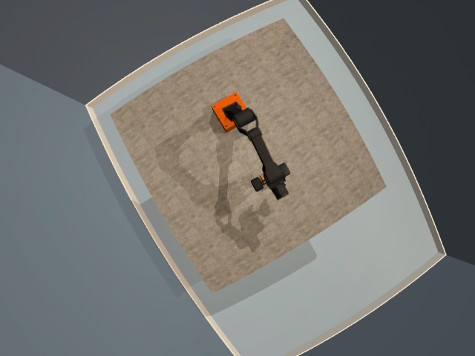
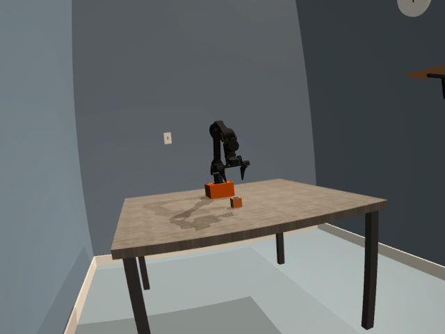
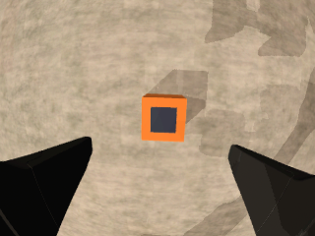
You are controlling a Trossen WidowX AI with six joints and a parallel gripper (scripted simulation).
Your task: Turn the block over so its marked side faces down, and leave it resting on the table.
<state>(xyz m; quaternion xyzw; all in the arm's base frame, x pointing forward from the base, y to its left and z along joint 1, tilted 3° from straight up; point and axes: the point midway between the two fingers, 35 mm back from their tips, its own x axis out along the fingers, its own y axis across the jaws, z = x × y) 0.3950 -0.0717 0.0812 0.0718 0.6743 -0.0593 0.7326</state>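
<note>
One small orange cube block [image 3: 164, 118] sits on the mottled brown wood-grain worktop [image 2: 305, 204], its dark square marked face turned up; no writing can be read on it. Above it hangs the black gripper [image 3: 160, 177], jaws spread wide and released, holding nothing and clear of the block. Behind stands the arm's orange base [image 2: 219, 189]. Grey-blue walls [image 2: 143, 90] surround the worktop.

We see the black arm [image 2: 223, 143] bent over on its orange base [image 2: 219, 189], fingers [image 2: 244, 171] spread above the small orange block [image 2: 236, 202] resting on the wooden bench [image 2: 305, 208].
</note>
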